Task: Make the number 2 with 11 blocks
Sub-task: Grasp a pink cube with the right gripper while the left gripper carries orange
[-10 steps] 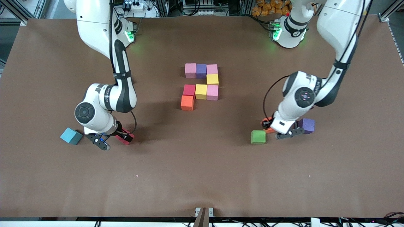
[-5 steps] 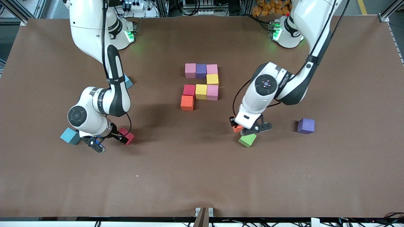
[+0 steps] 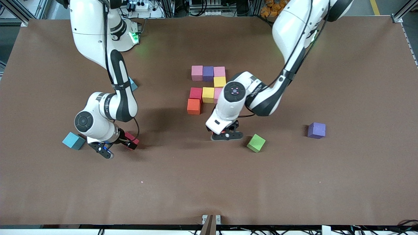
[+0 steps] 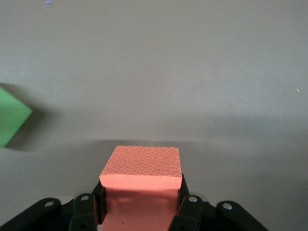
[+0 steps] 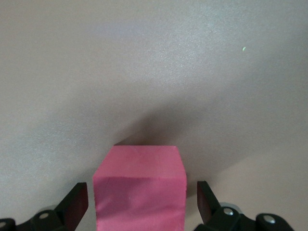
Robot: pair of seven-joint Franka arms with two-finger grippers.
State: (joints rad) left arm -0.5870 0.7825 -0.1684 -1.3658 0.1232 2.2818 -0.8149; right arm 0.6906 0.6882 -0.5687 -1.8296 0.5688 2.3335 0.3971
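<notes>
The number 2 stands part-built mid-table: pink [image 3: 197, 72], purple [image 3: 208, 73] and pink [image 3: 219, 71] blocks in a row, then yellow [image 3: 219, 81], then red [image 3: 196, 93], yellow [image 3: 208, 94] and a pink one half hidden by the left arm, then orange [image 3: 193, 106]. My left gripper [image 3: 226, 133] [image 4: 141, 199] is shut on an orange block [image 4: 140, 166], over bare table between that figure and the tilted green block [image 3: 256, 143] [image 4: 9, 115]. My right gripper [image 3: 117, 144] [image 5: 140, 202] is open, low at the table, its fingers [image 5: 77, 202] either side of a red block [image 3: 131, 140] [image 5: 139, 185] with gaps.
A loose purple block [image 3: 316, 130] lies toward the left arm's end of the table. One teal cube [image 3: 73, 140] sits beside the right gripper, another [image 3: 133, 85] peeks out from under the right arm. The brown table [image 3: 209, 182] runs wide toward the front camera.
The left arm has carried the orange block from beside the green and purple blocks toward the figure. The green block got turned and shifted. The right gripper stayed at the red block.
</notes>
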